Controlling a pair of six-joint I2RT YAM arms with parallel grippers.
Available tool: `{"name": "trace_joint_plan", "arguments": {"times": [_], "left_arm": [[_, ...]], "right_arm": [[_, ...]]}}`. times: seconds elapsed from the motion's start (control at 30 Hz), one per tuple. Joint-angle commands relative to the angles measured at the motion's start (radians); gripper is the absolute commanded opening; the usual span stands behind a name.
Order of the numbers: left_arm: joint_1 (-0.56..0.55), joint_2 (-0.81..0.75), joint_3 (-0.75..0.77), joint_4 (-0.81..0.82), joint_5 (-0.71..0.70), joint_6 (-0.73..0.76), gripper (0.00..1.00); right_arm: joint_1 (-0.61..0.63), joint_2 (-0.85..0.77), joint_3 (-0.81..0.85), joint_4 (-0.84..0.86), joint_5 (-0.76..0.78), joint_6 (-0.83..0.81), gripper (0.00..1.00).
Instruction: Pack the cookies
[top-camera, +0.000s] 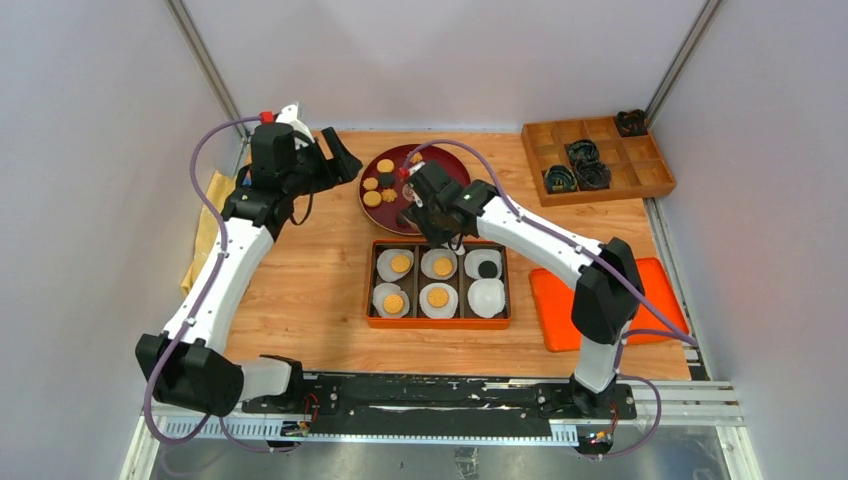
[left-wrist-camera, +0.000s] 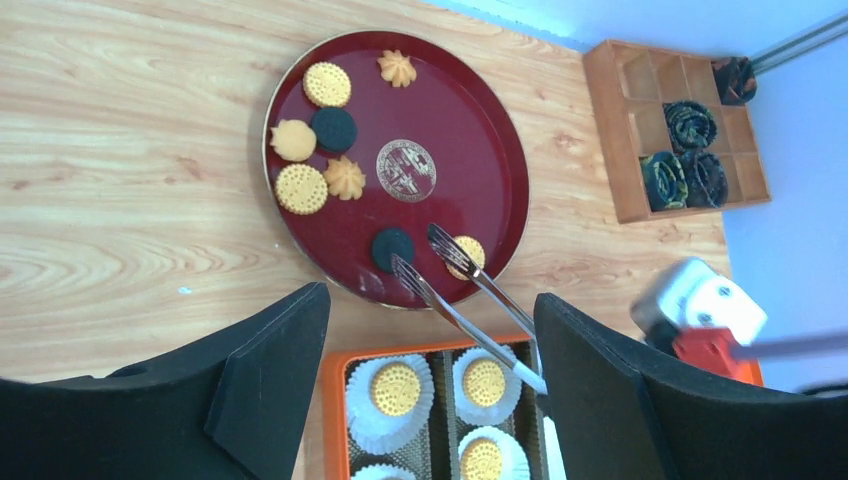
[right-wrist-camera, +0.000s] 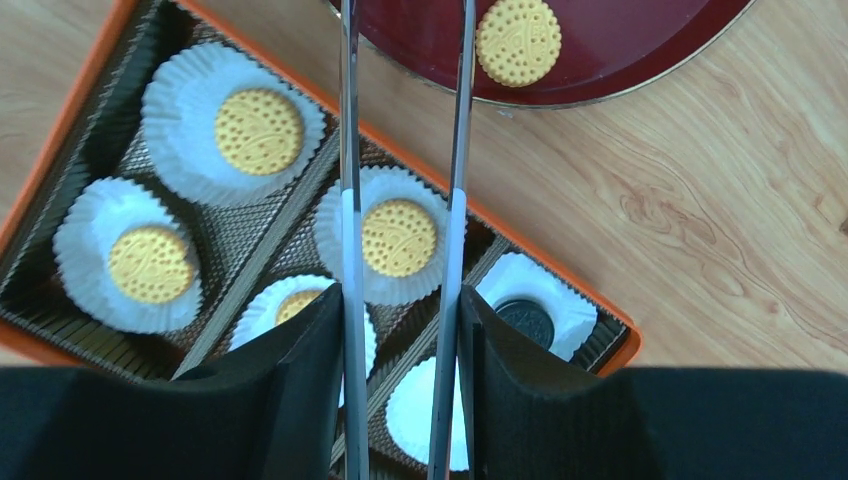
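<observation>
A dark red round plate (top-camera: 432, 160) holds several cookies: golden round ones (left-wrist-camera: 301, 188), flower-shaped ones (left-wrist-camera: 397, 68) and dark ones (left-wrist-camera: 333, 128). My right gripper (top-camera: 437, 222) is shut on metal tongs (right-wrist-camera: 457, 150), whose arms stand apart. The tong tips (left-wrist-camera: 440, 250) hover at the plate's near edge, between a dark cookie (left-wrist-camera: 392, 248) and a golden cookie (left-wrist-camera: 468, 255). The orange box (top-camera: 438, 322) has six paper cups: four hold golden cookies (right-wrist-camera: 260, 130), one a dark cookie (right-wrist-camera: 525, 320), and one cup (top-camera: 487, 297) is empty. My left gripper (top-camera: 340, 158) is open and empty, left of the plate.
A wooden compartment tray (top-camera: 650, 175) with dark rolled-up cloths stands at the back right. An orange lid (top-camera: 610, 300) lies right of the box. A yellowish cloth (top-camera: 205, 235) lies at the table's left edge. Walls close in on the left, back and right.
</observation>
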Motion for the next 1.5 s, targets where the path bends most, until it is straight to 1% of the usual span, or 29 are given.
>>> {"name": "trace_joint_plan", "arguments": {"times": [0.0, 0.17, 0.33, 0.5, 0.77, 0.97, 1.03, 1.17, 1.27, 1.47], "left_arm": [[-0.002, 0.0, 0.013, -0.035, -0.063, 0.037, 0.81], [-0.001, 0.032, 0.013, -0.034, -0.057, 0.035, 0.81], [-0.001, 0.041, 0.013, -0.033, -0.06, 0.037, 0.81], [-0.001, 0.049, -0.005, -0.008, -0.036, 0.029, 0.81], [0.0, 0.051, -0.006, -0.006, -0.02, 0.032, 0.81], [0.0, 0.06, -0.008, 0.001, -0.013, 0.028, 0.81], [0.0, 0.064, -0.007, 0.0, -0.002, 0.024, 0.81], [0.0, 0.061, -0.007, 0.004, 0.001, 0.021, 0.81], [0.0, 0.062, -0.005, 0.002, 0.005, 0.023, 0.81], [0.0, 0.054, -0.005, -0.006, 0.004, 0.025, 0.81]], "right_arm": [[-0.048, 0.051, 0.065, 0.026, -0.047, -0.036, 0.45], [-0.074, 0.112, 0.095, 0.023, -0.102, -0.036, 0.47], [-0.078, 0.117, 0.095, 0.023, -0.162, -0.021, 0.47], [-0.088, 0.165, 0.141, 0.02, -0.113, -0.023, 0.47], [-0.15, 0.279, 0.266, 0.007, -0.073, -0.012, 0.47], [-0.173, 0.294, 0.334, 0.005, -0.032, -0.032, 0.47], [-0.182, 0.282, 0.358, 0.0, -0.046, -0.044, 0.45], [-0.183, 0.247, 0.353, 0.004, -0.074, -0.051, 0.42], [-0.182, 0.228, 0.329, -0.013, -0.073, -0.051, 0.43], [-0.183, 0.12, 0.182, -0.04, -0.063, -0.042, 0.45]]}}
